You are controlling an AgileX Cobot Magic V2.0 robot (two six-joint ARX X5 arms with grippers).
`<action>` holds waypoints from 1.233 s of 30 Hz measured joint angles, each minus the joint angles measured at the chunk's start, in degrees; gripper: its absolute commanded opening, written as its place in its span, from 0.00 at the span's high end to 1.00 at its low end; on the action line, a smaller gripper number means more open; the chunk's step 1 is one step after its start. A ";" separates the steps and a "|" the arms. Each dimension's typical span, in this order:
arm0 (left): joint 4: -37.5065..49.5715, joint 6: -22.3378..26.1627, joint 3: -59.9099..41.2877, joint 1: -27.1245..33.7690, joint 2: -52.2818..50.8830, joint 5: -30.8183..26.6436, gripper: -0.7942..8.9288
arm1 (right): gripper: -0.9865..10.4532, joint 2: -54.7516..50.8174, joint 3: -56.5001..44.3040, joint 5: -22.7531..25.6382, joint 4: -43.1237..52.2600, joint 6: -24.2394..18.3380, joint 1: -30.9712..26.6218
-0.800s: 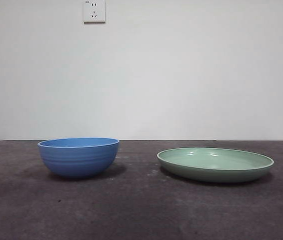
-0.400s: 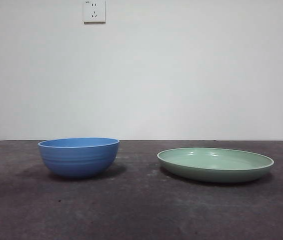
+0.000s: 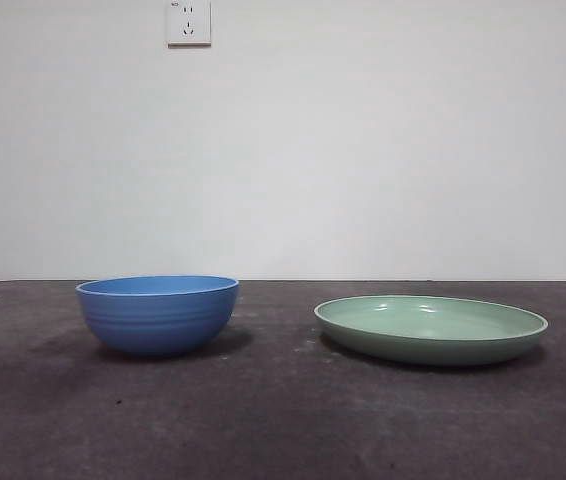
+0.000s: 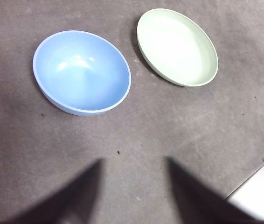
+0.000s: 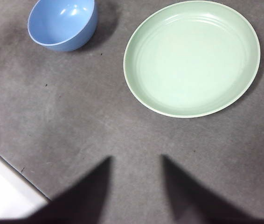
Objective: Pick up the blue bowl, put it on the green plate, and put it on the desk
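Note:
The blue bowl (image 3: pixel 157 314) stands upright and empty on the desk (image 3: pixel 283 420), left of the green plate (image 3: pixel 431 328), which lies flat and empty with a gap between them. In the left wrist view the bowl (image 4: pixel 81 71) and the plate (image 4: pixel 177 46) lie ahead of my left gripper (image 4: pixel 133 169), which is open, empty and high above the desk. In the right wrist view the plate (image 5: pixel 191 57) and bowl (image 5: pixel 63 23) lie ahead of my right gripper (image 5: pixel 135 163), also open, empty and held high. In the front view the arms show only as black tips at the top corners.
A white wall with a power socket (image 3: pixel 188 22) rises behind the desk. The desk's edge shows as a pale strip in the left wrist view (image 4: pixel 260 198) and the right wrist view (image 5: pixel 6 191).
A black tip has come further into the front view at the top left corner, and another shows at the top right edge. Bowl and plate have not moved.

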 measured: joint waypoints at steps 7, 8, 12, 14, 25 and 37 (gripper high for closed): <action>0.26 0.00 0.02 -0.11 0.00 0.00 0.44 | 0.60 0.00 0.00 0.00 0.00 0.09 0.00; 0.26 0.00 0.04 -0.24 0.00 0.00 0.44 | 0.60 0.00 0.00 0.00 0.00 0.11 0.00; 1.05 -0.55 0.09 -0.85 0.37 0.00 0.44 | 0.60 0.00 0.00 0.00 0.02 0.17 0.00; 2.25 -1.44 0.09 -1.22 1.11 -0.02 0.44 | 0.60 0.00 0.00 0.00 0.11 0.20 0.00; 4.26 -4.33 9.73 -4.52 13.66 -6.49 0.45 | 0.60 0.00 0.00 0.00 0.42 0.22 0.00; 3.63 -4.33 23.32 -7.41 34.82 -15.39 0.47 | 0.60 0.00 0.00 0.00 0.44 0.68 0.00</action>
